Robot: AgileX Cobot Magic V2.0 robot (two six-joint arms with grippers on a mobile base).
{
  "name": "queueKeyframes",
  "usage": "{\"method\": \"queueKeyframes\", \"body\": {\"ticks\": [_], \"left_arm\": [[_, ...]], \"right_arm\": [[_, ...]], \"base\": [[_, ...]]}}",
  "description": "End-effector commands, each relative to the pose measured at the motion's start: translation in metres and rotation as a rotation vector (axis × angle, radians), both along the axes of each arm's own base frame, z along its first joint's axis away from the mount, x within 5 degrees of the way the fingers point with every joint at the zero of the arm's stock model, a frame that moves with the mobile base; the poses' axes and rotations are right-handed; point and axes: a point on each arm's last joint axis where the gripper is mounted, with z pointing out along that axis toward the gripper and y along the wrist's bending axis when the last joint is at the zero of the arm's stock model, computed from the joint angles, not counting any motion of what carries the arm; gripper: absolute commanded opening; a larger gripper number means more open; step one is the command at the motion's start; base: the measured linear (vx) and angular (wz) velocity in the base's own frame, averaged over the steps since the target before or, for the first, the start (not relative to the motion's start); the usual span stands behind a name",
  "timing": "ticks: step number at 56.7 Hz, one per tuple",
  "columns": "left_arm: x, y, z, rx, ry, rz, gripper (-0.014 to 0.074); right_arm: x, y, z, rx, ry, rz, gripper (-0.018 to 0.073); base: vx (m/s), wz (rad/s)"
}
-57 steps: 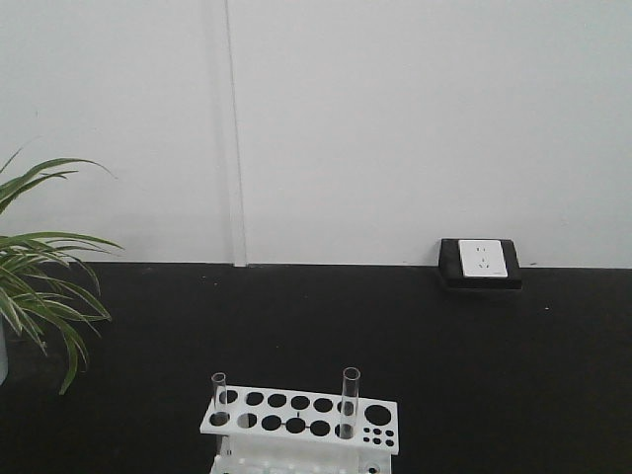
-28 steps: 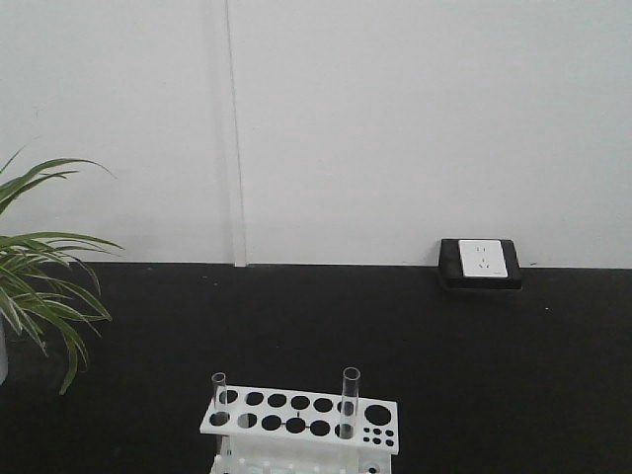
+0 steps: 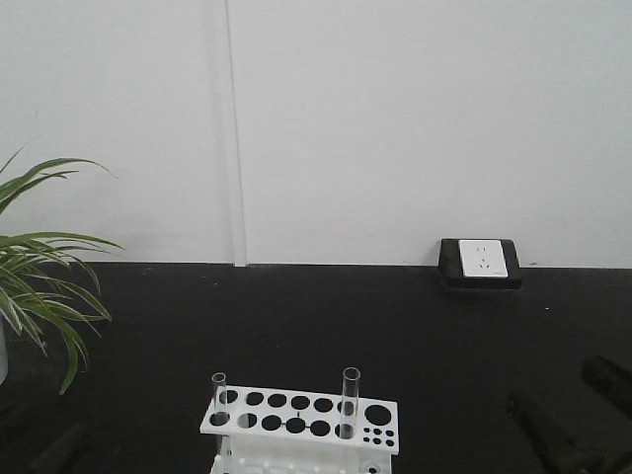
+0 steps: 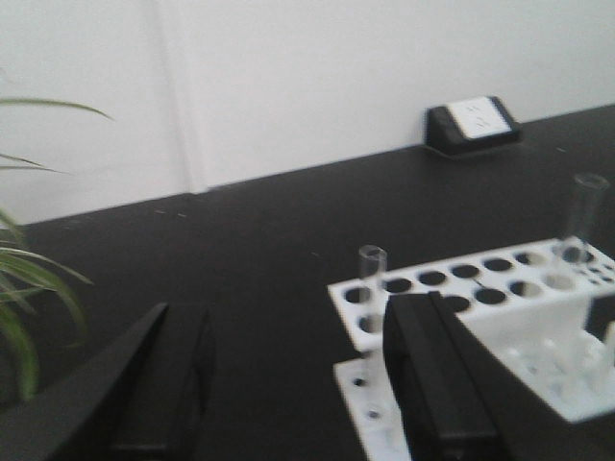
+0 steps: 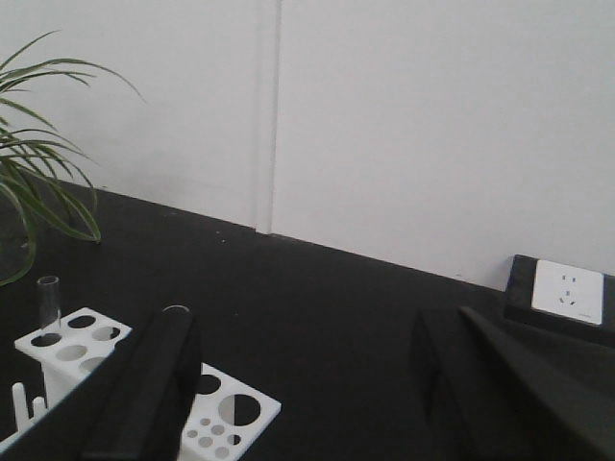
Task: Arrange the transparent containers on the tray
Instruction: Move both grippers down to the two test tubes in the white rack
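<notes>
The left claw gapes wide and empty, and so does the right claw. At the lower centre of the front view, two clear glass test tubes stand upright in one white rack pierced with round holes: a left tube and a right tube. The frame's bottom edge cuts off the rack's base. The matte black worktop carries one white socket at right. One leafy plant is cropped at left. The left wrist view is blurred.

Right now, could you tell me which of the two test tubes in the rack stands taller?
The right-end tube, beside the small holes of the rack in the front view; the left-corner tube rises less and looks slimmer.
</notes>
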Motion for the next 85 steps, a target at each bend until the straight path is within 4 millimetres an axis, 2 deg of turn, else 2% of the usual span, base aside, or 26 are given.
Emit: {"method": "queueKeyframes", "body": {"ticks": [1, 24, 39, 54, 62, 71, 77, 85], "left_arm": [[0.014, -0.012, 0.010, -0.062, -0.131, -0.055, 0.0512], [0.101, -0.063, -0.028, -0.126, -0.064, -0.178, 0.0512], [0.140, -0.078, -0.032, -0.142, -0.068, -0.180, 0.0512], [0.157, -0.083, -0.046, -0.137, -0.032, -0.163, 0.0512], [0.161, -0.081, -0.056, -0.157, -0.001, -0.124, 0.0512], [0.161, -0.083, -0.054, -0.158, -0.028, -0.144, 0.0500], [0.161, -0.083, -0.052, -0.167, -0.047, -0.148, 0.0429], [0.161, -0.083, -0.052, -0.167, -0.047, -0.148, 0.0244]], "right_arm": [[0.005, 0.006, 0.017, 0.052, -0.140, 0.040, 0.0512], [0.027, 0.017, 0.006, 0.035, -0.204, 0.073, 0.0512], [0.028, 0.018, 0.006, -0.003, -0.245, 0.070, 0.0512], [0.028, 0.018, 0.006, -0.004, -0.244, 0.070, 0.0512], [0.028, 0.018, 0.006, -0.004, -0.244, 0.070, 0.0512], [0.028, 0.018, 0.006, -0.004, -0.244, 0.070, 0.0512], [0.028, 0.018, 0.006, -0.004, -0.244, 0.070, 0.0512], [0.028, 0.018, 0.006, -0.004, -0.243, 0.070, 0.0512]], "base": [[0.00, 0.00], [0.00, 0.00], [0.00, 0.00], [0.00, 0.00], [0.00, 0.00], [0.00, 0.00], [0.00, 0.00], [0.00, 0.00]]}}
